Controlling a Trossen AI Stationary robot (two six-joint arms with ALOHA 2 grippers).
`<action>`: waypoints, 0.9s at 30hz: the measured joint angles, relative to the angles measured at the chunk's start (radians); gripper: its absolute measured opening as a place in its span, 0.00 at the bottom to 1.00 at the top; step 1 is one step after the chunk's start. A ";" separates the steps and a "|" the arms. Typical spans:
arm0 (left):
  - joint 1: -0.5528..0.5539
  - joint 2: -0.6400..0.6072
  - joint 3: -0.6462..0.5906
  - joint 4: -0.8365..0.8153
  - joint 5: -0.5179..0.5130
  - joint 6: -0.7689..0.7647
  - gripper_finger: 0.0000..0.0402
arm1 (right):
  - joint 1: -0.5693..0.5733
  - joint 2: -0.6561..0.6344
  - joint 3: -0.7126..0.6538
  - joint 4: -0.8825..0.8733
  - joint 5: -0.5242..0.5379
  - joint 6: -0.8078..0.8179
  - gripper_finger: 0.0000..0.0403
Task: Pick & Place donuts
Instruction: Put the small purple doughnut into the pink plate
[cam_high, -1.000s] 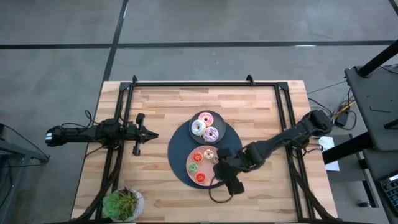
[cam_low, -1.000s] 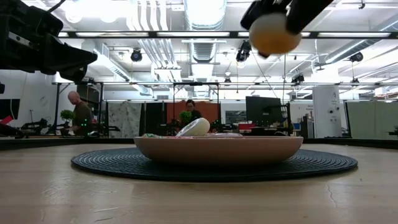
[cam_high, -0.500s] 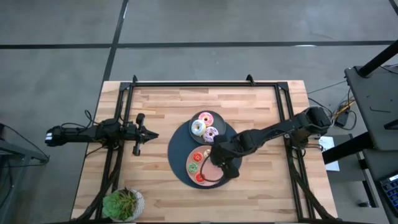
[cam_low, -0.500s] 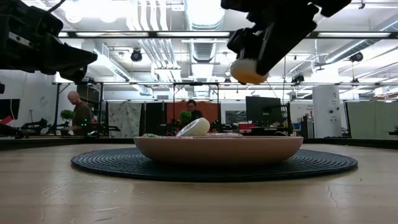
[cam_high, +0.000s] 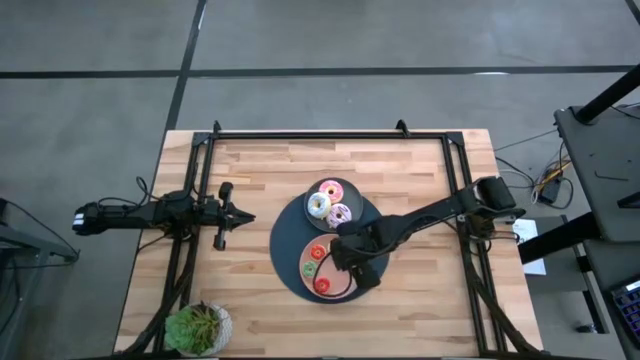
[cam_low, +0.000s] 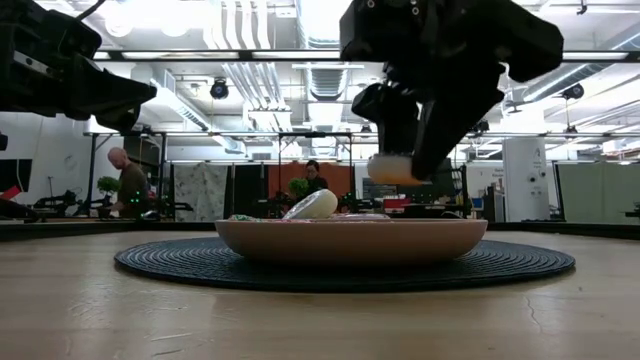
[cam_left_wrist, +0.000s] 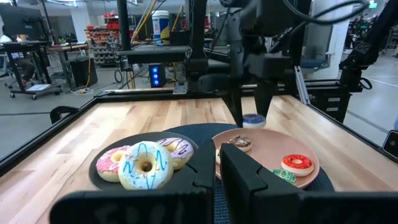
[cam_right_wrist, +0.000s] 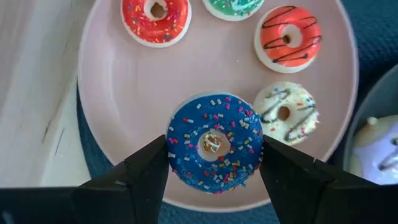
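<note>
My right gripper (cam_right_wrist: 214, 155) hangs over the pink plate (cam_right_wrist: 112, 93), shut on a small blue sprinkled donut (cam_right_wrist: 214, 140). In the high view it is at the plate's right side. In the low view the blue donut (cam_low: 395, 168) floats above the plate's rim (cam_low: 350, 240). Small red (cam_right_wrist: 155, 15), green (cam_right_wrist: 239, 5), orange-red (cam_right_wrist: 288, 37) and white drizzled (cam_right_wrist: 283, 112) donuts lie flat on that plate. Pink (cam_left_wrist: 112, 160), white (cam_left_wrist: 144, 167) and lilac (cam_left_wrist: 177, 149) larger donuts rest on the grey plate (cam_high: 355, 200). My left gripper (cam_high: 238, 216) waits shut near the table's left edge. My right gripper pinches the blue donut by its outer rim (cam_right_wrist: 175, 152), one finger (cam_right_wrist: 149, 171) on each of two opposite sides. The fingers come from above, pointing down. The donut lies level in the hold, frosting up, lifted clear above the pink plate.
Both plates sit on a round dark mat (cam_high: 285, 240) at the table's middle. A potted green plant (cam_high: 198, 328) stands at the near left corner. Black rails (cam_high: 330, 134) run along the far and side edges. People show in the room beyond (cam_low: 125, 180).
My right gripper has carried the blue donut from the mat's near right edge toward the far left, over the pink plate, and has come down steadily. It has stayed shut on the donut. The left arm has kept still.
</note>
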 joint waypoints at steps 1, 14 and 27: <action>0.000 0.000 0.000 0.000 0.000 0.000 0.00 | 0.001 0.006 0.002 0.001 0.000 0.000 0.56; 0.000 0.000 0.000 0.000 0.000 0.000 0.00 | 0.066 0.147 0.167 -0.076 0.000 0.010 0.56; 0.000 0.000 0.000 0.000 0.000 0.000 0.00 | 0.098 0.182 0.179 -0.078 0.001 0.017 0.56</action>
